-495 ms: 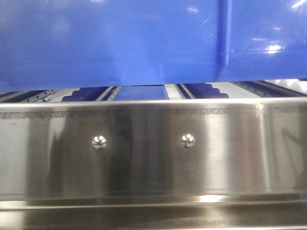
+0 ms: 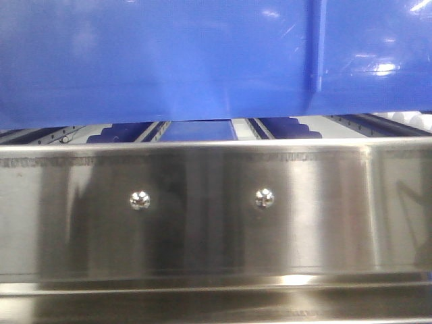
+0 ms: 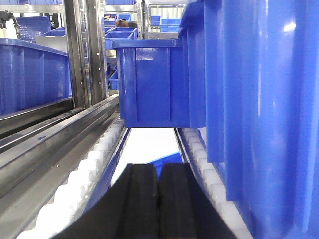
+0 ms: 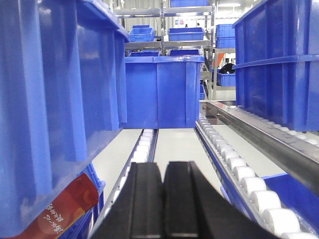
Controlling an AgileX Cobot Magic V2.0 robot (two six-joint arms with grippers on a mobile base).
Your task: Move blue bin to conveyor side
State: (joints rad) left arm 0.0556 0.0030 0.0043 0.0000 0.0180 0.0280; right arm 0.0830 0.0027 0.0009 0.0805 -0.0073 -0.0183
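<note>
The blue bin (image 2: 169, 61) fills the top of the front view, its underside a little above the roller tracks. In the left wrist view its ribbed wall (image 3: 269, 99) stands close on the right of my left gripper (image 3: 159, 172), which is shut with nothing between its black fingers. The right wrist view shows the same bin (image 4: 50, 99) close on the left of my right gripper (image 4: 163, 167), likewise shut and empty. The bin lies between the two grippers. The conveyor is in view.
A shiny steel rail (image 2: 216, 209) with two rivets crosses the front view. White roller tracks (image 3: 89, 169) (image 4: 234, 164) run ahead. Another blue tote (image 3: 152, 84) (image 4: 162, 92) sits further along, more totes (image 3: 30, 74) (image 4: 279, 59) flank it. A red packet (image 4: 60, 209) lies below.
</note>
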